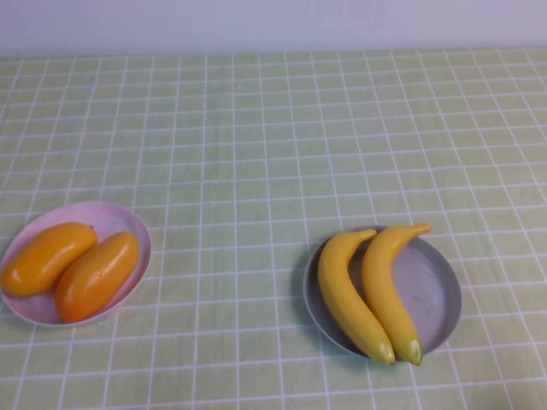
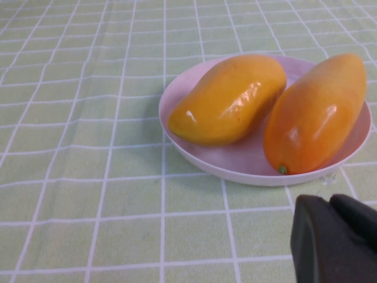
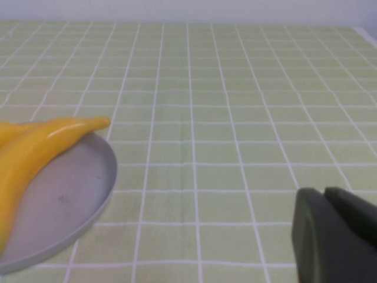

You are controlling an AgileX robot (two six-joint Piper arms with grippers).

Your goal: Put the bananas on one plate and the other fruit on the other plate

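Both bananas (image 1: 369,295) lie on the grey-blue plate (image 1: 436,290), both mangoes (image 1: 73,269) on the pink plate (image 1: 128,224). Left hand (image 2: 336,236) and right hand (image 3: 336,236) are closed, empty, beside their plates; best keep them back, touching nothing

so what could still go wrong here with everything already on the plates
Little is left to go wrong. The bananas overhang the grey-blue plate's near rim, so a nudge might roll one off. The left gripper, fingers shut, sits close to the pink plate holding the mangoes; moving forward could bump it. The right gripper is shut, beside the grey-blue plate.
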